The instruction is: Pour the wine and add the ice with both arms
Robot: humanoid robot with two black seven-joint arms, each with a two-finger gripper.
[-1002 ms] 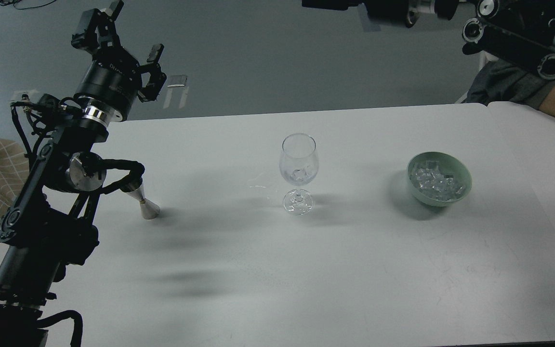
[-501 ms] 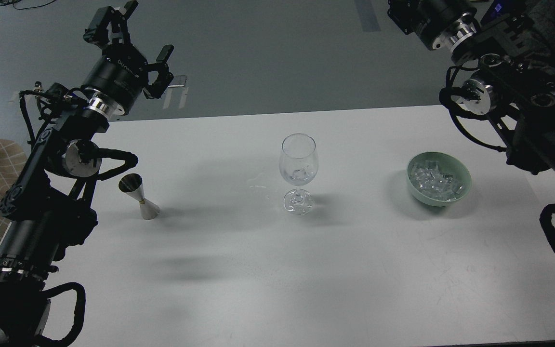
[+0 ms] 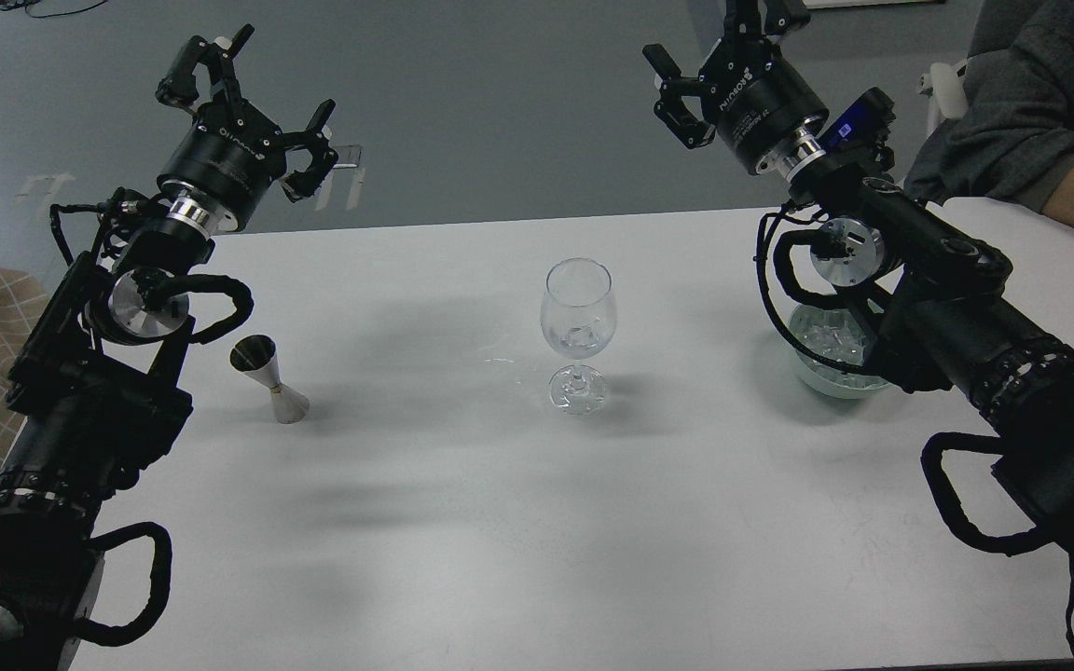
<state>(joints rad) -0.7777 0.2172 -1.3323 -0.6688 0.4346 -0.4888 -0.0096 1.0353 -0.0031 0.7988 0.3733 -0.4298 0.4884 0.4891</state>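
Ice cubes (image 3: 582, 337) already in clear stemmed glass (image 3: 578, 321); left gripper (image 3: 253, 107) and right gripper (image 3: 719, 56) raised clear, jaws spread, empty; steel jigger (image 3: 268, 380) set aside upright.

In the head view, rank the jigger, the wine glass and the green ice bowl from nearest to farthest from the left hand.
Measured from the left hand, which is raised at the table's far left:
1. Jigger, standing at the table's left, below that arm.
2. Wine glass, at the centre.
3. Green ice bowl, on the right, partly hidden behind the right arm.

Even overhead light, soft blurred shadows on the white table (image 3: 518, 522), sharp focus.
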